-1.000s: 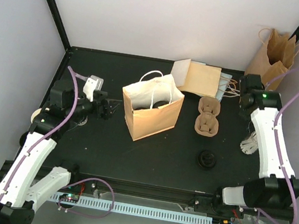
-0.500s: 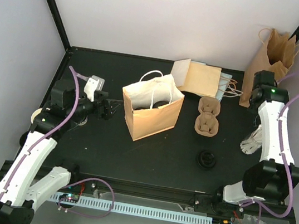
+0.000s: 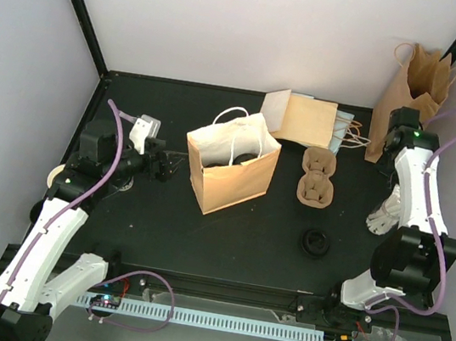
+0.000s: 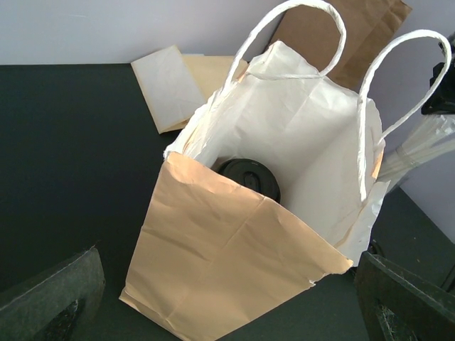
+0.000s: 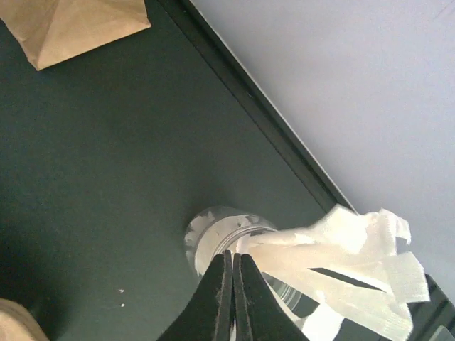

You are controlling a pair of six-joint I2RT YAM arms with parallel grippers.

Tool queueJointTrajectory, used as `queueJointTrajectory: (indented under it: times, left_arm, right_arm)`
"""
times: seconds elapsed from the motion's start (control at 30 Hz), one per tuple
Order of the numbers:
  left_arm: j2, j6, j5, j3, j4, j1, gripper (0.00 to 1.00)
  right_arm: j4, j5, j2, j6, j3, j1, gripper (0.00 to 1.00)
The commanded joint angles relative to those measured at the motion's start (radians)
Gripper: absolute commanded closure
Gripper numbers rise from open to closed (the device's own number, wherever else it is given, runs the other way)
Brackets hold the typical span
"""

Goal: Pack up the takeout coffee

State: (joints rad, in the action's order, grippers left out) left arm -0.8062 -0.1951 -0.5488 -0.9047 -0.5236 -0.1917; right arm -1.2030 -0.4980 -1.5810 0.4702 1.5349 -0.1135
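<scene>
At the left hand (image 3: 165,166): released, 2 dark fingers (image 4: 50,302) spread to the full, gripping and touching nothing, aimed at an upright tan kraft paper bag with white twisted handles (image 4: 234,263), just short of it. Inside that bag, low down: 2 takeout coffee cups with round black plastic lids (image 4: 249,177), only the lids showing.

At the right hand (image 5: 233,259): clenched, fingertips (image 5: 222,277) pressed flat together, nothing visible between them; poised over a clear round container of white paper pieces (image 5: 213,238) near the right edge of the black table (image 3: 268,245); contact with it unclear.

Further out, between the 2 arms: a tan moulded-pulp cup carrier (image 3: 316,177); a third round black lid (image 3: 315,242) alone on the table; flat folded kraft bags (image 3: 304,118) behind; 1 more upright kraft bag (image 3: 418,79) far right.
</scene>
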Motion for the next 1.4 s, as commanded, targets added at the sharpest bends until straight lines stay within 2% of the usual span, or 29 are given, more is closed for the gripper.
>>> queueJointTrajectory:
  times: [0.0,0.33,0.57,0.73,0.87,0.97,1.0,1.1,1.17,1.27,1.37]
  left_arm:
    - [0.000,0.019,0.002,-0.010,0.007,-0.005,0.01]
    - [-0.004,0.011,-0.011,-0.009,0.014,-0.007,0.01]
    - [-0.004,0.002,-0.017,-0.010,0.014,-0.007,0.01]
    - [0.004,-0.005,-0.017,-0.006,0.014,-0.007,0.01]
    - [0.009,-0.008,-0.018,-0.007,0.012,-0.006,0.01]
    - [0.006,-0.011,-0.015,-0.006,0.009,-0.006,0.01]
    - [0.005,-0.012,-0.015,-0.003,0.009,-0.006,0.01]
    - [-0.002,-0.008,-0.007,-0.007,0.011,-0.006,0.01]
    - [-0.013,-0.005,-0.007,-0.017,0.011,-0.007,0.01]
    - [-0.036,0.000,-0.032,-0.035,0.018,-0.006,0.01]
    - [-0.062,0.005,-0.029,-0.056,0.013,-0.006,0.01]
  right_arm:
    - [-0.024,-0.001,0.049,0.004,0.033,-0.005,0.99]
    - [-0.168,-0.057,0.122,-0.024,0.204,-0.003,0.99]
    - [-0.289,0.005,0.137,-0.038,0.471,0.028,0.99]
    - [-0.248,0.229,0.218,-0.063,0.648,0.037,0.99]
    - [-0.189,0.501,0.266,-0.048,0.714,0.038,0.99]
    - [-0.202,0.616,0.265,-0.040,0.784,0.038,0.99]
    - [-0.192,0.709,0.271,-0.035,0.784,0.038,0.99]
    - [-0.102,0.994,0.305,-0.009,0.689,0.040,0.99]
    - [-0.010,1.132,0.350,0.019,0.580,0.054,0.99]
    - [0.075,1.184,0.391,0.040,0.456,0.137,0.99]
    - [0.071,1.134,0.366,0.015,0.419,0.234,0.99]
